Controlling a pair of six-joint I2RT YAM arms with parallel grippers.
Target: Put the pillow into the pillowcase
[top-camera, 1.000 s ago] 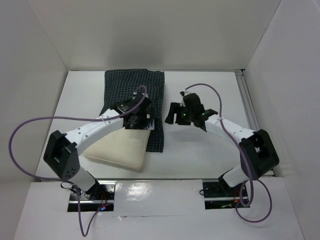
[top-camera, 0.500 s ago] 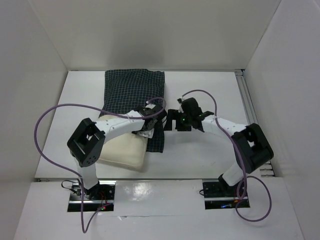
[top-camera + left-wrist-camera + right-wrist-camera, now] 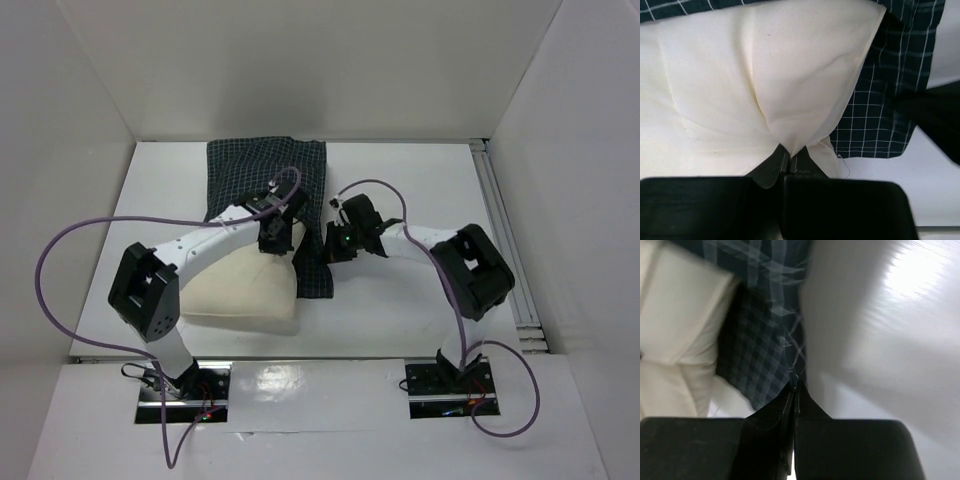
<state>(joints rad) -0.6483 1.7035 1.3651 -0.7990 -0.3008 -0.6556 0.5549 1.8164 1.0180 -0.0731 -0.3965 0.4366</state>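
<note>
My left gripper (image 3: 789, 152) is pinching a fold of the cream pillow (image 3: 740, 75), jaws clamped tight on its cloth. My right gripper (image 3: 794, 385) is nipping the checked pillowcase (image 3: 765, 345) by its right edge, jaws closed on it. The pillow is lying toward the tabletop's (image 3: 420, 300) near left, and the pillowcase is reaching from the far edge down over the pillow's far and right sides.

fingers (image 3: 771, 169) pinched shut on a fold of cream pillow (image 3: 765, 75), checked pillowcase (image 3: 885, 115) at right
</note>
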